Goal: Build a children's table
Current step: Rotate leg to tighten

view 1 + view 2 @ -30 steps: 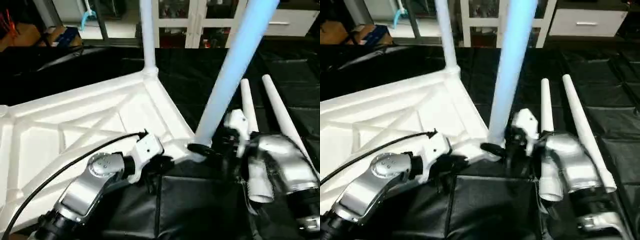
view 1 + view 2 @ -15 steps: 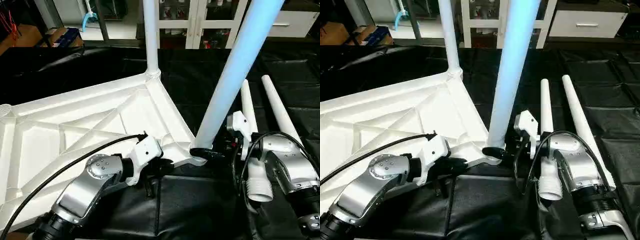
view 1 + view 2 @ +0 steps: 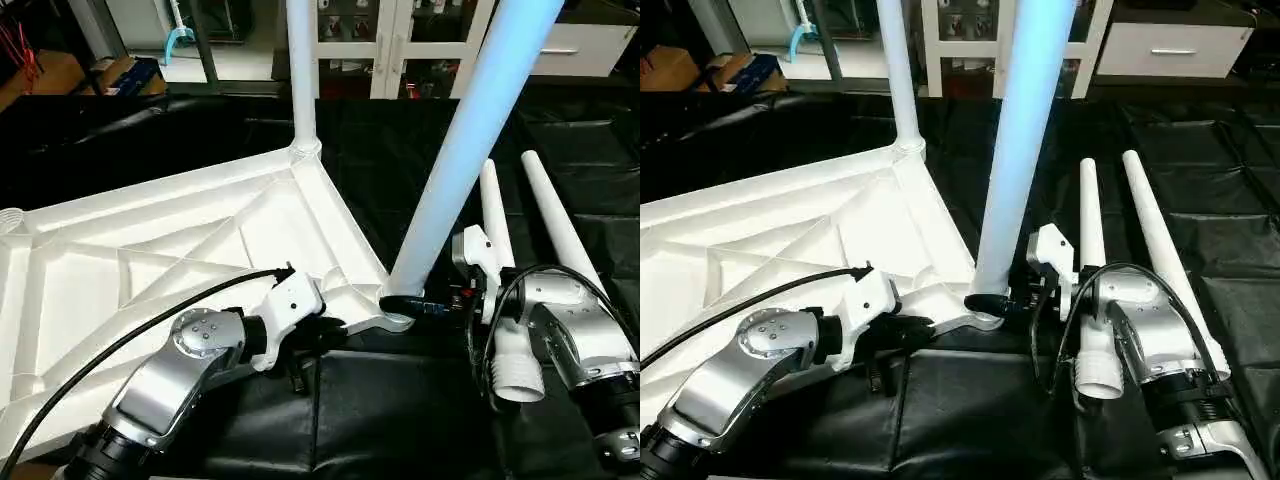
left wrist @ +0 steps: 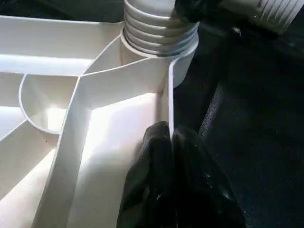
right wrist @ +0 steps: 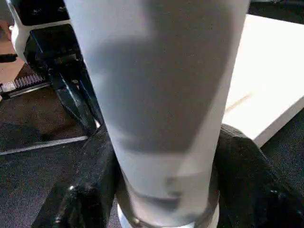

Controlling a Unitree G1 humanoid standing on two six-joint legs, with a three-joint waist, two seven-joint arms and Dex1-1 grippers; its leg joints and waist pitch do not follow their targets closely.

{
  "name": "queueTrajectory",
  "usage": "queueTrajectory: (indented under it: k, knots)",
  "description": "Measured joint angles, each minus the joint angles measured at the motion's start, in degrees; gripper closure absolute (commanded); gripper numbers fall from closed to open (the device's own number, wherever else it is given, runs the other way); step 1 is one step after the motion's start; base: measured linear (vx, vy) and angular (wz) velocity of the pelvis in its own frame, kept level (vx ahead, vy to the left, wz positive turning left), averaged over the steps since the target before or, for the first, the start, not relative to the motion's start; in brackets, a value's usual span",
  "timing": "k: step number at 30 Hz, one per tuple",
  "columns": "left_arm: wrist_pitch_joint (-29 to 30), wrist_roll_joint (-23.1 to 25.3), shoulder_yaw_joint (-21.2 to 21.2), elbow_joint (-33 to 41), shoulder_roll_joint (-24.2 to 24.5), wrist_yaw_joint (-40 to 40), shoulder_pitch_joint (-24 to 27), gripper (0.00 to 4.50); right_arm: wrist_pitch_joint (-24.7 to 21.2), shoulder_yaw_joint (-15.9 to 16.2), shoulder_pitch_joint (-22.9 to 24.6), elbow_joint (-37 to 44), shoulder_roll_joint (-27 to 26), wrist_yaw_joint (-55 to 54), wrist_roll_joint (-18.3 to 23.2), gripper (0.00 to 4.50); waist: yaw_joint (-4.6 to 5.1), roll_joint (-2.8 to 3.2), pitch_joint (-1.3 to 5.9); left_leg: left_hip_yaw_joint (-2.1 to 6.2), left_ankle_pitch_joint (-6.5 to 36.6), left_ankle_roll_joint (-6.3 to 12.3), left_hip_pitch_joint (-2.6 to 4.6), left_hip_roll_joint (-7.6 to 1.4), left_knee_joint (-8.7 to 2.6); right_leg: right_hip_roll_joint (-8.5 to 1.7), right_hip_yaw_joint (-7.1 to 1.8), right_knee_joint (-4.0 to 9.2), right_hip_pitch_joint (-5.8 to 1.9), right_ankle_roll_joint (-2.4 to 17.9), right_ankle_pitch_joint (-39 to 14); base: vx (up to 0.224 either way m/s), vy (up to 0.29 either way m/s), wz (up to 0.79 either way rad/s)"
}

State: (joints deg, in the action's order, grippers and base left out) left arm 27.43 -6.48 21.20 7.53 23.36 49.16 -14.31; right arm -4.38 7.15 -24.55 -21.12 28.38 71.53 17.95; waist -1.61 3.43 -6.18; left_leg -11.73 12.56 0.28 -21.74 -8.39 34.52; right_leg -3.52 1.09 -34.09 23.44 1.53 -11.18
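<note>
Left eye view, nearest you: your left claw sits at the near edge of the upturned tabletop, fingers together and pinched on the thin rim wall, just as a second ago. In the left wrist view the two black fingers press either side of that rim, just short of the corner socket.

To the right, your right claw wraps the base of the near leg where it enters that socket. Its fingers have drawn in around the leg since the earlier frame; in the right wrist view they flank the tube closely on both sides, though you cannot tell whether they are clamped on it.

Beside the right forearm, two loose legs lie on the black floor mat, unmoved. Farther back, another leg stands upright in the far corner socket. The earlier blur has settled.
</note>
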Motion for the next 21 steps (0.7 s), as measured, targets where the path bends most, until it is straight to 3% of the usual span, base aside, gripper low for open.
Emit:
queueTrajectory:
  k: [7, 12, 19, 21]
  knots:
    - [0.06, 0.00, -0.21, -0.21, -0.01, -0.11, 0.01, 4.50, 0.30, -0.62, 0.15, -1.27, -1.56, -1.14, 0.25, 2.03, 0.15, -0.06, 0.03, 0.00, -0.01, 0.01, 0.15, -0.01, 0.02, 0.01, -0.01, -0.06, -0.09, 0.00, 0.00, 0.000, 0.000, 0.00]
    - [1.33, 0.17, -1.28, -1.82, -1.51, -2.19, -0.64, 4.50, 1.81, -1.25, 0.16, -3.41, -5.32, -7.41, -0.53, 2.06, 1.33, -0.35, -0.13, 0.00, 0.03, -0.44, 0.80, -0.01, -0.03, 0.02, -0.07, -0.02, -0.68, 0.02, 0.01, 0.000, 0.000, 0.00]
    - [4.57, 1.77, -2.89, -6.97, -7.56, -9.16, -4.68, 4.50, 3.28, -3.57, -0.23, -5.84, -12.35, -23.19, -3.81, 2.07, 1.99, -0.52, -0.19, 0.00, -0.09, -0.75, 0.84, 0.06, -0.05, 0.01, -0.22, 0.36, -0.69, -0.25, -0.15, 0.000, 0.000, 0.00]
    - [6.25, 2.42, -4.59, -10.34, -12.19, -14.32, -7.02, 4.50, 4.99, -4.79, -0.89, -7.39, -16.11, -33.04, -5.99, 2.07, 2.24, -0.52, -0.22, 0.00, -0.09, -0.75, 0.79, 0.06, -0.08, 0.01, -0.20, 0.63, -0.67, -0.29, -0.17, 0.000, 0.000, 0.00]
